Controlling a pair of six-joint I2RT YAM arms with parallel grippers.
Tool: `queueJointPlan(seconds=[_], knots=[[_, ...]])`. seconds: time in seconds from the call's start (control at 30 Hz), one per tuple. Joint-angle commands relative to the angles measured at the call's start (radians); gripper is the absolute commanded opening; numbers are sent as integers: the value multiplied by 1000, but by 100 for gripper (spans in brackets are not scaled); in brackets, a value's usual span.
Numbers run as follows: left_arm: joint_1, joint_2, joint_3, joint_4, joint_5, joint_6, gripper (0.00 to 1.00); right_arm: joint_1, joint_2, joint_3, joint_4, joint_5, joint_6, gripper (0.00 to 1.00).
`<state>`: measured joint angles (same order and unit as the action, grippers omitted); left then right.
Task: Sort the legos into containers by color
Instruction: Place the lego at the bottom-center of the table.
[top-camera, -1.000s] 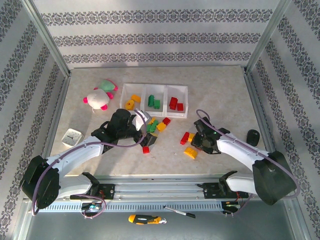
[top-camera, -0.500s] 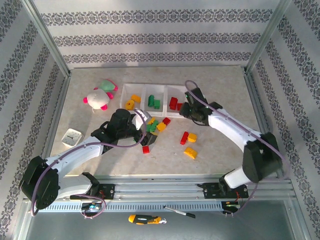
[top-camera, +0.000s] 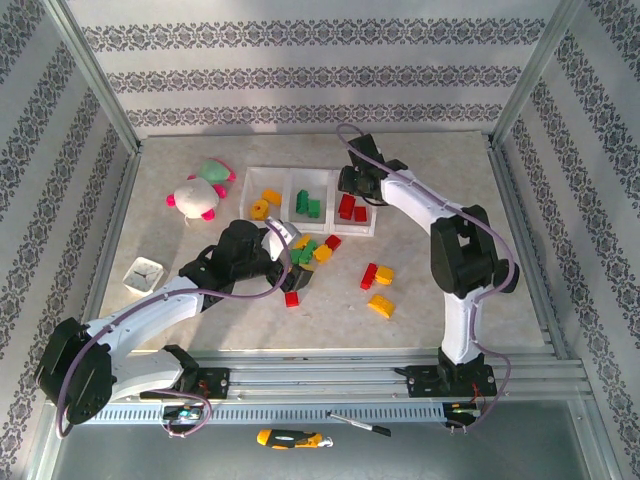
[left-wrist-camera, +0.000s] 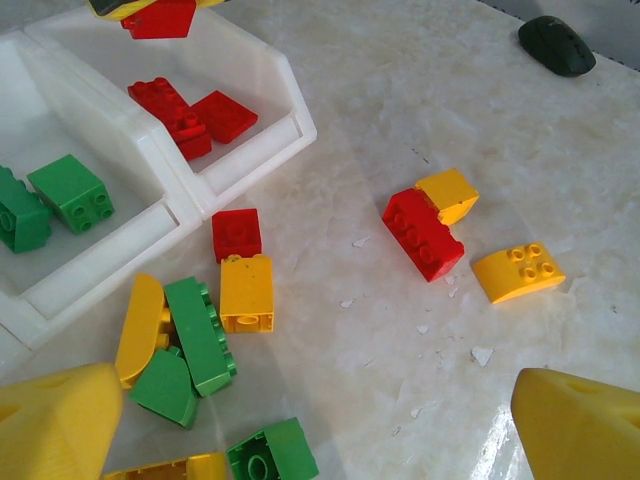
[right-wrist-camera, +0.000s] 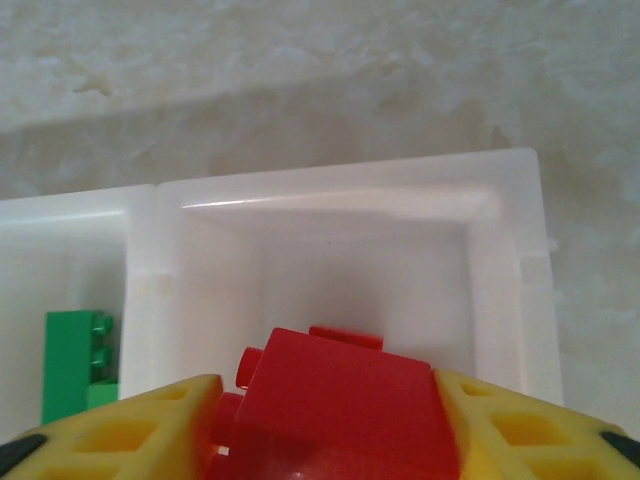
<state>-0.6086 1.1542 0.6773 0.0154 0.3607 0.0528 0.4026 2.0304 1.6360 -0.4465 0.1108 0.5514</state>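
The containers (top-camera: 310, 171) are three joined white bins at the back, holding yellow, green and red legos from left to right. My right gripper (top-camera: 350, 188) hangs over the right bin (right-wrist-camera: 340, 180), and a red lego (right-wrist-camera: 340, 390) sits between its yellow fingers (right-wrist-camera: 120, 430). Two red legos (left-wrist-camera: 185, 115) lie in that bin. My left gripper (left-wrist-camera: 315, 430) is open and empty above the loose legos in front of the bins. Among them are a green one (left-wrist-camera: 200, 335), a yellow one (left-wrist-camera: 246, 292) and a red one (left-wrist-camera: 237, 234). Further right lie a red lego (left-wrist-camera: 422, 233) and two yellow ones (left-wrist-camera: 518, 272).
A pink, white and green plush toy (top-camera: 200, 187) lies left of the bins. A small white square tray (top-camera: 143, 274) sits near the left edge. A dark oval object (left-wrist-camera: 556, 45) rests at the right. A screwdriver (top-camera: 288, 438) lies below the rail.
My right arm has swung from the table's middle up and back to the right bin, carrying the red lego. The left arm has barely moved.
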Motion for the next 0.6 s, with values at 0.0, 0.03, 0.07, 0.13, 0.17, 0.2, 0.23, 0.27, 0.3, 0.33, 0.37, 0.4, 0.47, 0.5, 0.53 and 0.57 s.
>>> queueJointPlan(seconds=[0.0, 0.03, 0.07, 0.13, 0.17, 0.2, 0.23, 0.27, 0.3, 0.33, 0.37, 0.4, 0.47, 0.5, 0.53, 0.57], knots=[[-14, -19, -8, -6, -17, 8, 99, -11, 16, 63, -49, -37, -43, 59], [-14, -18, -4, -7, -16, 10, 99, -10, 16, 70, -53, -48, -47, 61], [-15, -14, -1, -10, -14, 10, 99, -11, 14, 77, -57, -53, -52, 62], [-15, -10, 4, -6, -11, 12, 99, -11, 6, 85, -65, -57, -64, 64], [-15, -6, 6, -3, -10, 11, 99, -11, -4, 86, -67, -55, -69, 65], [-14, -4, 8, 0, -8, 10, 99, -11, -15, 83, -68, -52, -72, 65], [-14, -1, 10, 1, -7, 9, 99, -11, -27, 79, -68, -51, -75, 66], [-15, 1, 10, 4, -5, 7, 99, -11, -43, 70, -67, -51, -77, 66], [-15, 2, 9, 9, -5, 6, 99, -11, -62, 58, -65, -51, -77, 66], [-15, 4, 9, 12, -1, 4, 99, -11, -81, 41, -63, -52, -77, 67], [-15, 5, 10, 17, 1, 4, 99, -11, -108, 19, -57, -53, -75, 67], [-15, 8, 10, 21, 3, 2, 99, -9, -138, -13, -50, -53, -74, 68], [-17, 11, 9, 29, 8, -2, 99, -3, -204, -89, -29, -49, -71, 69], [-17, 13, 8, 32, 10, -3, 99, 2, -245, -139, -19, -43, -71, 70], [-17, 15, 7, 36, 13, -3, 99, 7, -287, -189, -14, -35, -71, 71], [-17, 15, 7, 38, 16, -1, 99, 13, -323, -233, -13, -23, -70, 71]])
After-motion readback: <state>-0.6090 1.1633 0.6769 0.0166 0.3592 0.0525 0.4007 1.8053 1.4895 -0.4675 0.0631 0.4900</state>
